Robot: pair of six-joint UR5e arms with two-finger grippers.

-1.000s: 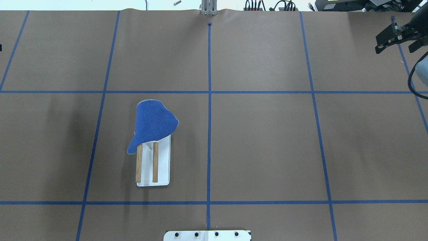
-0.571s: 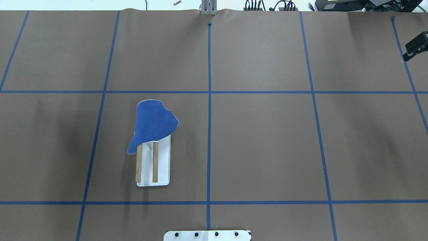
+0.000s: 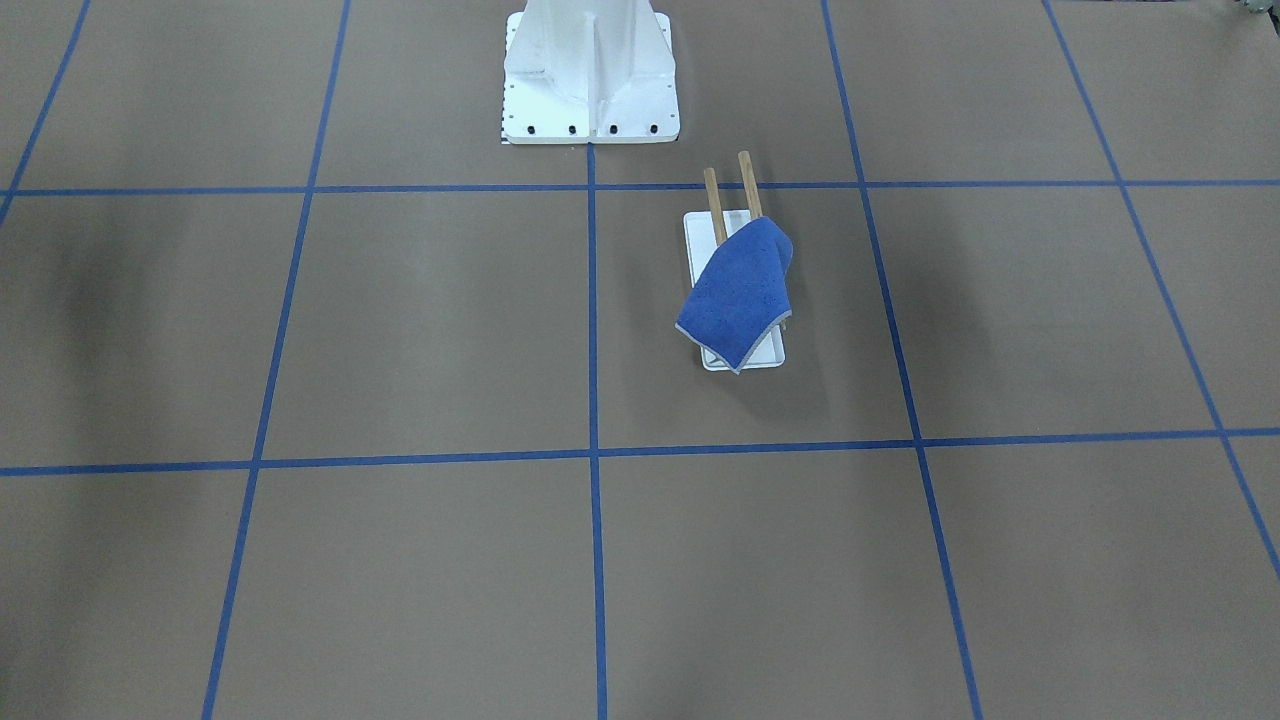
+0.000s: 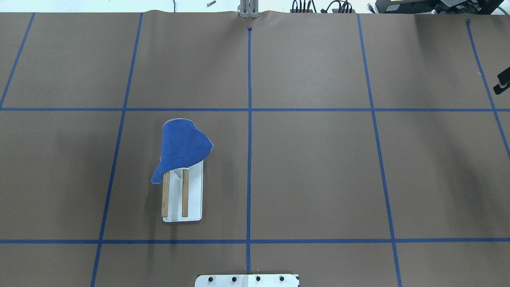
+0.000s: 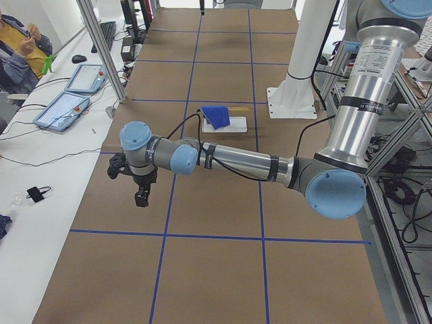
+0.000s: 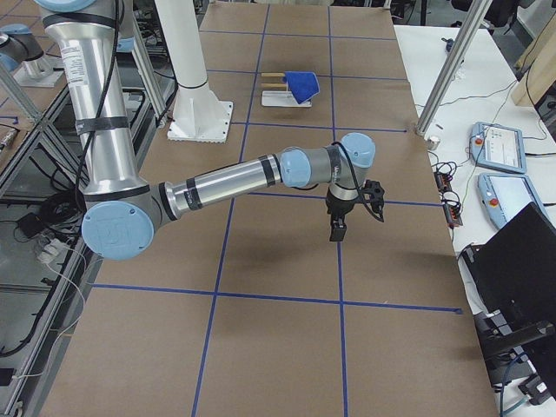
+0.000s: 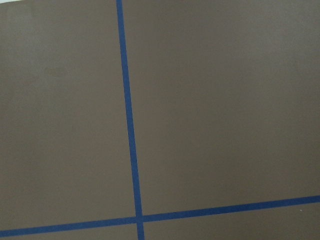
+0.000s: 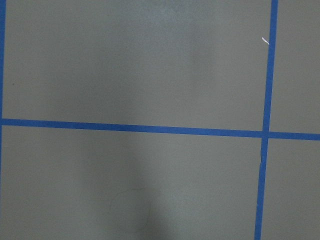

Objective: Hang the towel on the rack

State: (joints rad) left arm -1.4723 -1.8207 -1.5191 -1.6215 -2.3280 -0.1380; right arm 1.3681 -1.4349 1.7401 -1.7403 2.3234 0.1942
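The royal-blue towel (image 4: 183,147) lies draped over the far end of the rack (image 4: 185,195). It covers the ends of both brown dowels and hangs over the white base plate (image 4: 194,199). It shows the same way in the front view, towel (image 3: 738,290) on rack (image 3: 712,200). My right gripper (image 4: 503,83) is far off at the overhead view's right edge, only a sliver showing; in the right side view (image 6: 352,213) its fingers stand apart and empty. My left gripper (image 5: 135,182) shows only in the left side view, far from the rack; it is open and empty.
The large white bolted pedestal (image 3: 590,70) stands at the robot's side of the table, close to the rack. Blue tape lines grid the brown table cover. Tablets and cables lie on side benches (image 5: 64,108). Both wrist views show only bare table.
My right gripper has moved right and down in the overhead view, nearly leaving it. The towel and the rack have not moved.
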